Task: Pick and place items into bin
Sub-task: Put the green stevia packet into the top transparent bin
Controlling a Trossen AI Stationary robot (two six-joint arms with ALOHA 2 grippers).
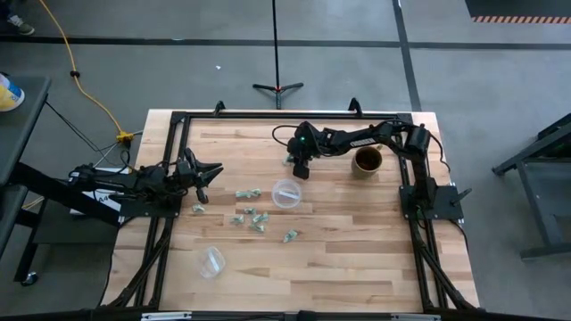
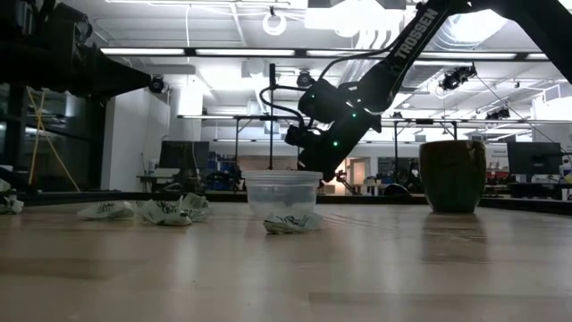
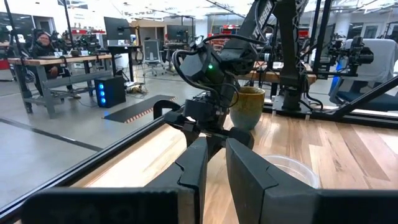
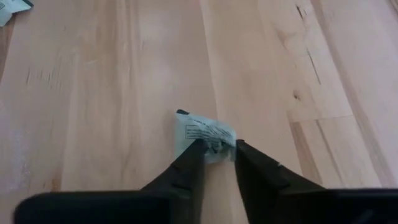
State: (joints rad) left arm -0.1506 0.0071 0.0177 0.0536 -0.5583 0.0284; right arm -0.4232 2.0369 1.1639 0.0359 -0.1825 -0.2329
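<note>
Spanning the pale wooden table (image 1: 357, 259), the right gripper (image 4: 217, 148) has its fingers clenched on a small crumpled pale green-grey packet (image 4: 202, 132) above bare planks, near the clear plastic cup (image 1: 286, 193). Recommend lifting straight, then releasing squarely over the cup. Left gripper (image 1: 207, 172) waits at the left edge, fingers near-closed, empty.

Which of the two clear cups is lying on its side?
The clear cup near the table's front-left is tipped over, alone. The other cup stands upright mid-table, by the right gripper.
</note>
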